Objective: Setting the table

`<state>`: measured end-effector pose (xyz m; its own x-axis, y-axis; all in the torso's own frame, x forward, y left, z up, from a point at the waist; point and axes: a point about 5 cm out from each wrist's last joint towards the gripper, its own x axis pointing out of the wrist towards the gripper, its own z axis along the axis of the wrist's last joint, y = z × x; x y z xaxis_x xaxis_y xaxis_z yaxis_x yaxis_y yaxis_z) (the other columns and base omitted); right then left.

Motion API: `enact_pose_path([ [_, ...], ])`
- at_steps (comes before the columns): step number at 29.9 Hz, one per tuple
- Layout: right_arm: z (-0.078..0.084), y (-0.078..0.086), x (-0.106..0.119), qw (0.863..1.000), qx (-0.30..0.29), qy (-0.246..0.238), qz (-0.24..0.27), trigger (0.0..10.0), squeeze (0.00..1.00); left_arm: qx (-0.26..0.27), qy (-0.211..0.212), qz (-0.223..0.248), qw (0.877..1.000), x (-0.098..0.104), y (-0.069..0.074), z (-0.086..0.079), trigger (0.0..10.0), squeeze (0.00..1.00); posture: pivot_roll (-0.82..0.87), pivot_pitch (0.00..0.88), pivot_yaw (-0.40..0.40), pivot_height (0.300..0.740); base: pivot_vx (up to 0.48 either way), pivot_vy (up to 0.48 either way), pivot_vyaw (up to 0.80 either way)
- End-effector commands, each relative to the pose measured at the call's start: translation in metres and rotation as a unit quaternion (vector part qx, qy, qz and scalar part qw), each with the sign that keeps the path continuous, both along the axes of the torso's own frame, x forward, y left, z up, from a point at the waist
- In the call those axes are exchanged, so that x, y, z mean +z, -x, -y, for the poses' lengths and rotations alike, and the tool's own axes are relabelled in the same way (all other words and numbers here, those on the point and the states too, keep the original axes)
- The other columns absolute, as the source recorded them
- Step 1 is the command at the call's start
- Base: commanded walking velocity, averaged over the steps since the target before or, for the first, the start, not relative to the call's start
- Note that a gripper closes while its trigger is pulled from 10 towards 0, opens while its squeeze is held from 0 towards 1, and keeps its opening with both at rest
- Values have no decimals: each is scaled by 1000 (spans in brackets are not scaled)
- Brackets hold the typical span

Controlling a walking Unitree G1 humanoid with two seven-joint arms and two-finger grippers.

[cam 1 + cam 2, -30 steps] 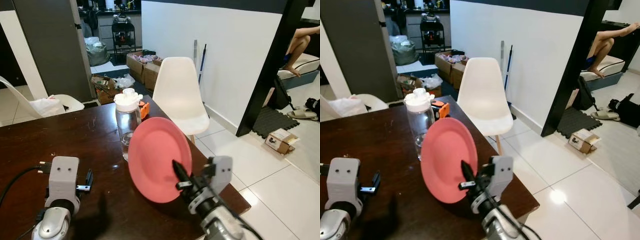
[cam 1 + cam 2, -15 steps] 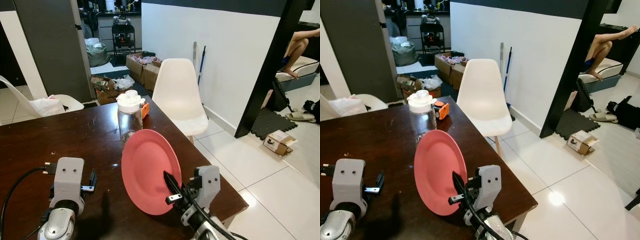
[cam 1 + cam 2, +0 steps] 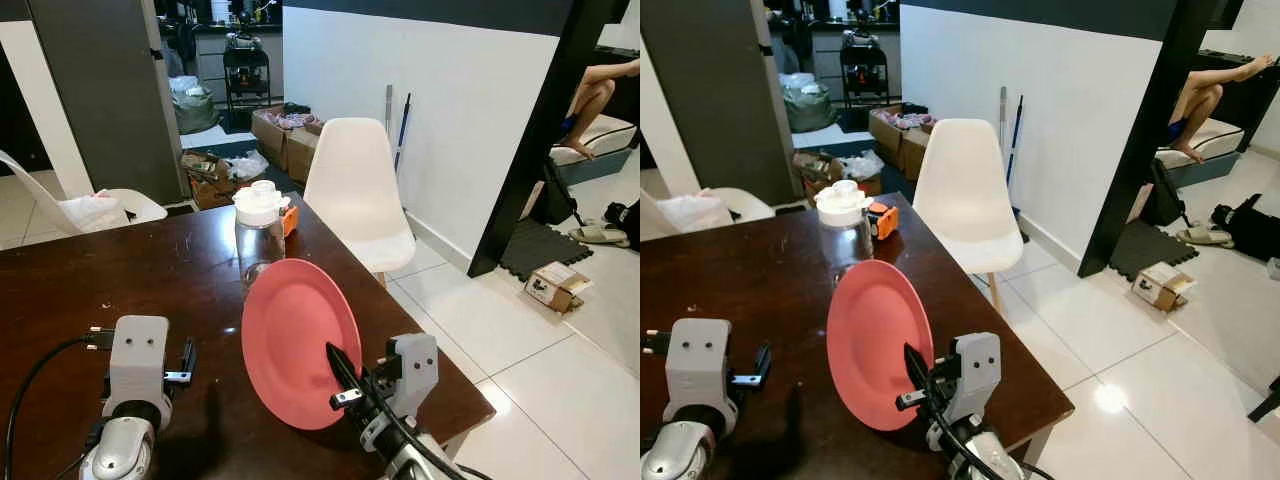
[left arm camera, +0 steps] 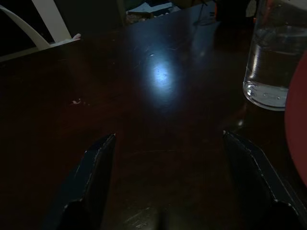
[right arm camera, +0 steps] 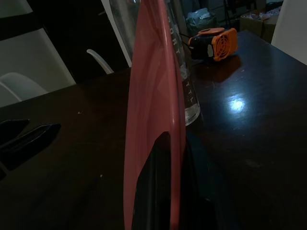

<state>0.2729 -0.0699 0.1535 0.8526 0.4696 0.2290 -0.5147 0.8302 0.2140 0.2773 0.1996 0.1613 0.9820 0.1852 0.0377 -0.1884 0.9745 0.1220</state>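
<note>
My right gripper (image 3: 338, 368) is shut on the lower rim of a pink plate (image 3: 298, 341), holding it on edge above the near right part of the dark wooden table (image 3: 130, 268). In the right wrist view the pink plate (image 5: 153, 110) stands edge-on between the fingers (image 5: 152, 191). My left gripper (image 4: 168, 139) is open just above the table at the near left, nothing between its fingers (image 4: 98, 167). A clear water bottle (image 3: 258, 232) with a white lid stands behind the plate.
A small orange object (image 3: 290, 218) lies beside the bottle near the far edge. A white chair (image 3: 356, 188) stands at the table's right side, another (image 3: 95, 208) at the far left. Boxes and clutter (image 3: 285, 130) sit beyond. A person's leg (image 3: 598, 88) shows at far right.
The whole view has shifted a little. The plate and my right gripper have come lower and nearer in the picture, and the plate now covers more of the bottle. The left gripper is unchanged.
</note>
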Motion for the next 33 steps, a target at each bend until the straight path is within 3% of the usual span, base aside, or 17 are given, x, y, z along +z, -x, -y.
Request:
enact_pose_path([
  [1, -5, 1, -8, 1000, 3, 3, -16, 10000, 0, 5, -4, -5, 1000, -4, 2, -2, 10000, 0, 58, 107, 54, 740, 0, 0, 0],
  [15, -3, -2, -9, 1000, -3, 2, -16, 10000, 0, 3, -5, -7, 1000, -5, 1, -2, 10000, 0, 60, 96, 57, 740, 0, 0, 0],
  [33, -3, -3, -10, 1000, -5, 0, -14, 10000, 0, 2, -7, -6, 1000, -4, 1, -3, 10000, 0, 61, 89, 59, 740, -279, 0, 0],
])
